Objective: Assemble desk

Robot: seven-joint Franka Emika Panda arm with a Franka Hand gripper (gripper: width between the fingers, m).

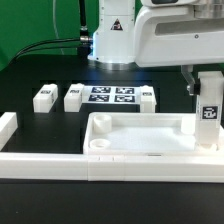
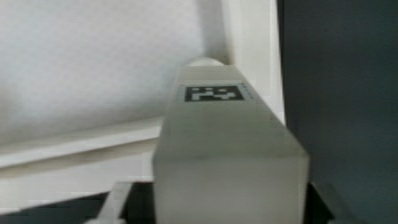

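The desk top [image 1: 140, 135] lies flat, its long axis running across the exterior view. At its near corner on the exterior view's right, the gripper [image 1: 205, 88] is clamped on an upright leg [image 1: 207, 118]. The leg's lower end points straight down at that corner; whether it is seated I cannot tell.

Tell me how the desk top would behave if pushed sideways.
The desk top looks like rigid moulded plastic, so probably stiff and light. Low and wide, it should slide rather than tip. The wall in front would likely block it that way.
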